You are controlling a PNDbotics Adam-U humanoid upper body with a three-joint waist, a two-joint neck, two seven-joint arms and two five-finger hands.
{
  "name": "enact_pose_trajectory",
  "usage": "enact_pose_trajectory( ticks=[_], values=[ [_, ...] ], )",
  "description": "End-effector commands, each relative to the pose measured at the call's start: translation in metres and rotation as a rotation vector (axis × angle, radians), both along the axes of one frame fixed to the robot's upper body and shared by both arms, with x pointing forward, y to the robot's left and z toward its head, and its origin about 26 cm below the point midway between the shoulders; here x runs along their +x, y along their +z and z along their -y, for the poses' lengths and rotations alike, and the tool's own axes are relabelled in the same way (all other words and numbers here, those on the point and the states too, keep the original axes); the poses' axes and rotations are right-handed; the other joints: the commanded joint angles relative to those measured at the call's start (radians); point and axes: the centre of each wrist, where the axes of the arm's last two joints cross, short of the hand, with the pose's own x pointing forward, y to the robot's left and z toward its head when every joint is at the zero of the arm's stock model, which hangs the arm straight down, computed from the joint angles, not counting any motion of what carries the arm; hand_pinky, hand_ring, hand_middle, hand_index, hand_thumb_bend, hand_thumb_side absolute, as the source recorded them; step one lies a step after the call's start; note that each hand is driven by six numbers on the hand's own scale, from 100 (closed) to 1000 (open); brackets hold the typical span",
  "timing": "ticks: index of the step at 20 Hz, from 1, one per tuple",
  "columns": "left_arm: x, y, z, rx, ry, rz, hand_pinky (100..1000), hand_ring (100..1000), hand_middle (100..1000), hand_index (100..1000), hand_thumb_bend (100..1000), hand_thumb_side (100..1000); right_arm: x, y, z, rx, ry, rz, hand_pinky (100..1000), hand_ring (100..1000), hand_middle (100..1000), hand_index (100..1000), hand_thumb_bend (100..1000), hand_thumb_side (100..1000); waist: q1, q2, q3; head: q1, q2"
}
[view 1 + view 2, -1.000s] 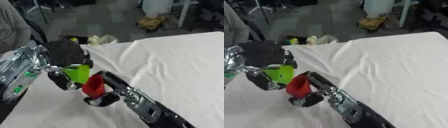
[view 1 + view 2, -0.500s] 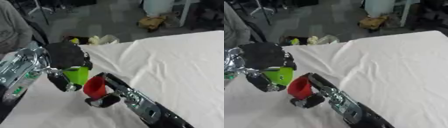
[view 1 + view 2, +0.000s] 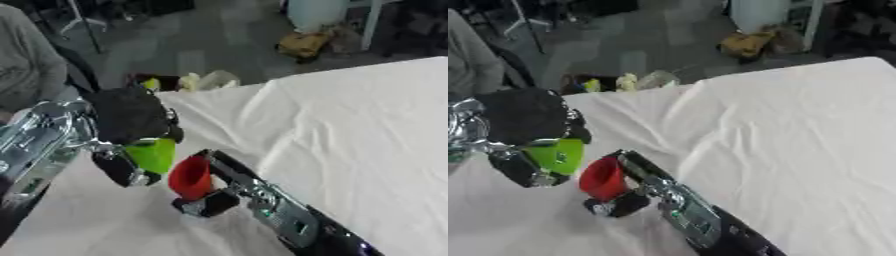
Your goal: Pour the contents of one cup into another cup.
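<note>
My left hand (image 3: 129, 116) comes in from the left and is shut on a green cup (image 3: 154, 155), held above the white-clothed table (image 3: 350, 130). My right hand (image 3: 210, 200) reaches in from the lower right and is shut on a red cup (image 3: 191, 176), tipped on its side with its mouth toward the left. The two cups sit right next to each other, the red one just below and right of the green one. What is inside either cup is hidden.
The white cloth is wrinkled and ends at the table's far edge (image 3: 262, 85). On the floor beyond it lie a yellowish bundle (image 3: 206, 80) and a brown object (image 3: 304, 44). A person's grey sleeve (image 3: 26, 60) shows at the upper left.
The whole picture has shifted a little, so the camera moved. Both hands still hold their cups close together; the red cup seems slightly more tipped.
</note>
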Motion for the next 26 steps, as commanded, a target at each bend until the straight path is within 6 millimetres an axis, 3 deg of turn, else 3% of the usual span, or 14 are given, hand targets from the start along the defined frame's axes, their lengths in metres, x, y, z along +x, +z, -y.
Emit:
enact_pose_trajectory(
  ticks=[1, 26],
  values=[
    [-0.0015, 0.0094, -0.0026, 0.228, -0.022, 0.017, 522, 100, 279, 751, 100, 429, 0.0026, 0.0074, -0.0026, 0.01, 0.004, 0.026, 434, 185, 102, 264, 100, 100, -0.003, -0.016, 0.0, -0.001, 0.0],
    [0.0044, 0.0028, 0.0013, 0.269, -0.018, 0.042, 523, 100, 261, 743, 100, 442, 0.0, 0.016, -0.0082, 0.022, 0.031, 0.037, 436, 187, 100, 261, 100, 100, -0.011, -0.014, -0.013, 0.01, -0.012]
  ],
)
